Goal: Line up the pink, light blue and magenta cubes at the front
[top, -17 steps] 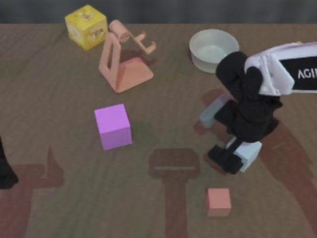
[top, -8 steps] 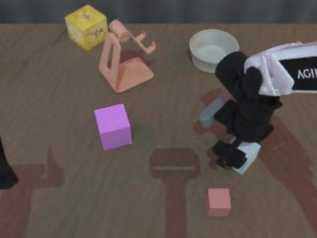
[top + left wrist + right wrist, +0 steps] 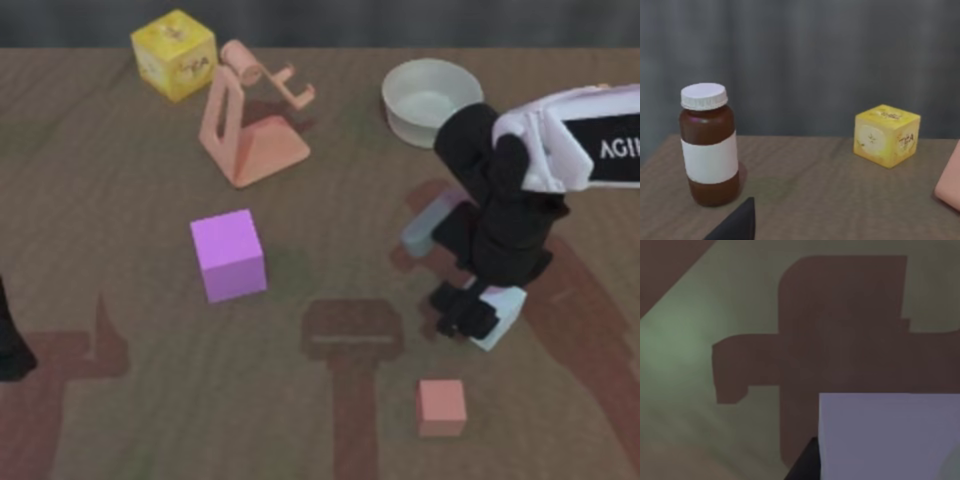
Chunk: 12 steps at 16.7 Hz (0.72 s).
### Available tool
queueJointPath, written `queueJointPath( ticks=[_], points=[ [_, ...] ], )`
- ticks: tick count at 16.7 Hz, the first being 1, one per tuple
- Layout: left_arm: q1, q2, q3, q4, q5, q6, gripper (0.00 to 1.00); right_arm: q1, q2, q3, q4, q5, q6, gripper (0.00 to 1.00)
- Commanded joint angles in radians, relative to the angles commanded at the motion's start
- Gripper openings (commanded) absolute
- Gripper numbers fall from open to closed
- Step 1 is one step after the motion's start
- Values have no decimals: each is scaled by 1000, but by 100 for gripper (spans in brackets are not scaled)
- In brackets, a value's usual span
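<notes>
The light blue cube [image 3: 506, 310] is at the right of the table, with my right gripper [image 3: 480, 310] shut on it from above. In the right wrist view the light blue cube [image 3: 887, 437] fills the lower corner with a dark finger [image 3: 807, 462] against its side, above the arm's shadow on the table. The small pink cube [image 3: 441, 406] rests near the front, just in front of the held cube. Left of centre sits the magenta cube [image 3: 229, 254]. My left gripper [image 3: 8, 350] is parked open at the left edge.
A yellow printed cube [image 3: 174, 53] and a salmon-pink stand [image 3: 250, 120] are at the back left. A white bowl [image 3: 430, 98] is at the back right, behind my right arm. The left wrist view shows a brown bottle [image 3: 709, 145] with a white cap.
The right gripper's fingers have closed in on the light blue cube and shifted slightly with it. The pink and magenta cubes and the left arm have not moved.
</notes>
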Motion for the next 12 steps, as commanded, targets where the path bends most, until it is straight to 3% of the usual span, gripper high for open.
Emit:
queueJointPath(
  ticks=[7, 12],
  points=[
    [0, 0, 0, 0, 0, 0, 100, 7, -92, 122, -221, -1, -2, 0],
    [0, 0, 0, 0, 0, 0, 100, 3, -103, 132, -239, -1, 0, 0]
  ],
)
